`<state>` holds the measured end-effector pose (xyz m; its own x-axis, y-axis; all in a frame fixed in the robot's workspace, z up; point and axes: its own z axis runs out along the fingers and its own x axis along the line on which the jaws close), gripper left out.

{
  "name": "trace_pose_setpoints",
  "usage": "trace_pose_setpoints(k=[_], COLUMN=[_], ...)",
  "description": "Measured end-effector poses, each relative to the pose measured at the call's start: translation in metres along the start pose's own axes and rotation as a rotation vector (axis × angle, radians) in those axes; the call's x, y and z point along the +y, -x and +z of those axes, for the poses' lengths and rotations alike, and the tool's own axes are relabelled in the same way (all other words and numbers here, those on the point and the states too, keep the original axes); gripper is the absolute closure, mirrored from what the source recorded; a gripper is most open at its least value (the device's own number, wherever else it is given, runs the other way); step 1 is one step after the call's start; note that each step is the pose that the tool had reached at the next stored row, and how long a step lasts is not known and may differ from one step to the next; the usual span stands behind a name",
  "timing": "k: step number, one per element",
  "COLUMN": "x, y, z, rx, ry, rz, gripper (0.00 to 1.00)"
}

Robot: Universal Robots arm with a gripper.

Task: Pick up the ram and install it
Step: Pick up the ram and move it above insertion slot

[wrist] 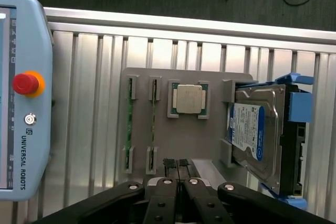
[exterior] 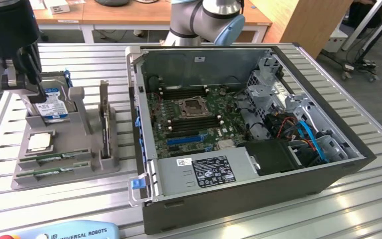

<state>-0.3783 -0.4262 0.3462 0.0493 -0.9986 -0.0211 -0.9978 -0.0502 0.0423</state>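
Two green ram sticks point(wrist: 129, 124) point(wrist: 153, 124) stand on edge in the slots of a grey holder point(wrist: 205, 140). In the exterior view the ram sticks point(exterior: 61, 157) point(exterior: 50, 172) lie at the holder's near end, at the left. My gripper point(wrist: 176, 165) hovers above the holder, its fingertips pressed together with nothing between them. In the exterior view the gripper point(exterior: 35, 87) hangs over the holder's far end, near the hard drive. It touches neither stick. The open computer case point(exterior: 350, 169) lies to the right, with its motherboard memory slots point(exterior: 192, 124) exposed.
The holder also carries a square silver CPU point(wrist: 189, 99) and a silver hard drive with a blue label point(wrist: 254, 132) in a blue bracket. A light-blue teach pendant point(wrist: 21, 98) with a red button lies on the ribbed aluminium table point(exterior: 377, 209) beside the holder.
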Motion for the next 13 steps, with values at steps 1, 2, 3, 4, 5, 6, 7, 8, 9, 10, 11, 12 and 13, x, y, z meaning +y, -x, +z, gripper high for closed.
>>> trace_pose_setpoints(k=[1, 2, 3, 4, 5, 6, 7, 8, 9, 10, 11, 12, 13], x=[-0.0001, -0.0001, -0.0002, -0.0002, -0.0003, -0.0003, -0.0004, -0.0004, -0.0005, -0.0005, -0.0005, -0.0005, -0.0004], y=[-0.0001, -0.0001, -0.0001, -0.0001, -0.0002, -0.0002, -0.0002, -0.0002, -0.0002, -0.0002, -0.0002, -0.0002, -0.0002], z=[0.0013, 0.0026, 0.0039, 0.0051, 0.0064, 0.0076, 0.0088, 0.0099, 0.0108, 0.0110, 0.0109, 0.0109, 0.0109], rx=[0.0001, 0.0001, 0.0001, 0.0001, 0.0001, 0.0001, 0.0001, 0.0002, 0.0003, 0.0008, 0.0008, 0.0010, 0.0009], ry=[0.0000, 0.0000, 0.0000, 0.0001, 0.0001, 0.0001, 0.0001, 0.0001, 0.0000, 0.0002, 0.0003, 0.0003, 0.0003], rz=[0.000, 0.000, 0.000, 0.000, 0.000, 0.000, 0.000, -0.001, -0.001, -0.001, -0.001, -0.001, -0.001], gripper=[0.90, 0.90, 0.90, 0.90, 0.90, 0.90, 0.90, 0.90, 0.90, 0.90, 0.90, 0.90, 0.90])
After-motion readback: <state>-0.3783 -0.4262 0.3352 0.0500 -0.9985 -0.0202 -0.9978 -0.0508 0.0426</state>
